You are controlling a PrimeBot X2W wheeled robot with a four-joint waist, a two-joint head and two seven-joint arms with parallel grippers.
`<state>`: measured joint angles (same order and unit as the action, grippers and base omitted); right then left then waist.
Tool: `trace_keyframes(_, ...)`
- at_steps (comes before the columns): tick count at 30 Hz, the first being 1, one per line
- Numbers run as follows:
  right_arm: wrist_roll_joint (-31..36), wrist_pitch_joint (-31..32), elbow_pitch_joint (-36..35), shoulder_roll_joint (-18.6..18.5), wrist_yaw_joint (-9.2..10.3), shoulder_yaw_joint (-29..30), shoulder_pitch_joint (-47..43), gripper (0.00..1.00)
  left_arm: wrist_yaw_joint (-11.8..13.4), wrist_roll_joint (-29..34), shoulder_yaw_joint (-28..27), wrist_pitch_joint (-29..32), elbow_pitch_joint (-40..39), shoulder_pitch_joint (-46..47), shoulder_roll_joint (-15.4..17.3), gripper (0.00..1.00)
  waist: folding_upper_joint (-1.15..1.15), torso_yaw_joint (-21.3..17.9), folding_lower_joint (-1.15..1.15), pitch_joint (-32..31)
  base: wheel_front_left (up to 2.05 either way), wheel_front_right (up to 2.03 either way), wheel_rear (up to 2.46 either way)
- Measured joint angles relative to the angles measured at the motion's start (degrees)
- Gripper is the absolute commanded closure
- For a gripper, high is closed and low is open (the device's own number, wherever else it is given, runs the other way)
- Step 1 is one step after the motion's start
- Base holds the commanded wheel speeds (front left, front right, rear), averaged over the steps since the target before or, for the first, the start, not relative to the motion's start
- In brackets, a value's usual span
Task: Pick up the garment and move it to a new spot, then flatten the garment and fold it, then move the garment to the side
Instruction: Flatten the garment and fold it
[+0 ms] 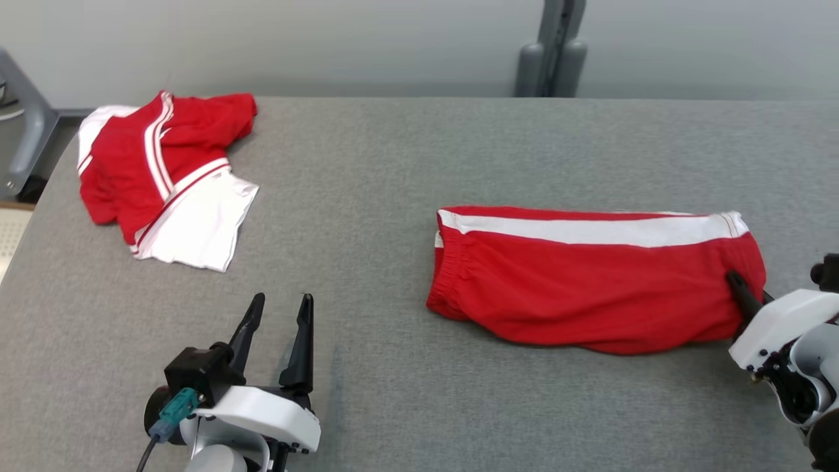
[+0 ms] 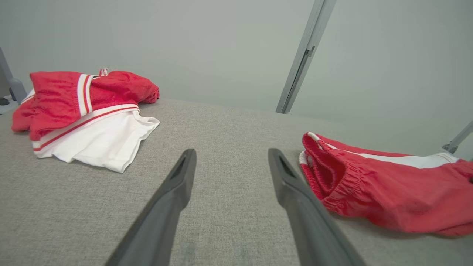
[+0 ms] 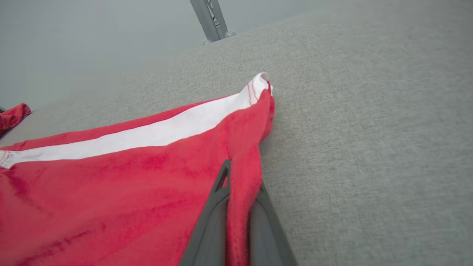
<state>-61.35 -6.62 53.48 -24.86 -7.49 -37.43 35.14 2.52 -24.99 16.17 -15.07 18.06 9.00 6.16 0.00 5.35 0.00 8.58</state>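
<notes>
- folded red cloth shorts with a white stripe (image 1: 590,288), centre right: soft matt knit, slightly fuzzy, with a puckered waistband
- crumpled red-and-white cloth garment (image 1: 164,177), upper left: matt, its white panel smoother
- grey tabletop covering (image 1: 393,164): coarse woven fabric, matt
- left gripper (image 1: 282,301), lower left: dark matt plastic fingers (image 1: 300,347), glossy white plastic housing (image 1: 262,410)

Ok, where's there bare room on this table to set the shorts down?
The widest bare stretch of table lies between the crumpled garment and the shorts. The far strip behind the shorts is free. Crowded: the right edge, where the right gripper pinches the shorts, and around the open left gripper.
</notes>
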Motion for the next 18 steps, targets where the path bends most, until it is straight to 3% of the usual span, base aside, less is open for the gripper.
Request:
trace_keyframes(7,-1.41,-1.26,-0.27,-0.57,0.00,1.52,-1.87,1.00,0.00,0.01,0.97,0.92,-0.30,-0.47,0.12,0.00,0.00,-2.39,0.00,-1.63,0.00,0.00,0.00)
trace_keyframes(18,-2.50,-1.55,-0.32,0.59,0.00,2.65,0.98,1.00,0.04,-0.25,1.46,0.93,-0.29,-0.39,0.12,0.00,0.00,-0.57,0.00,-0.93,0.00,0.00,0.00)
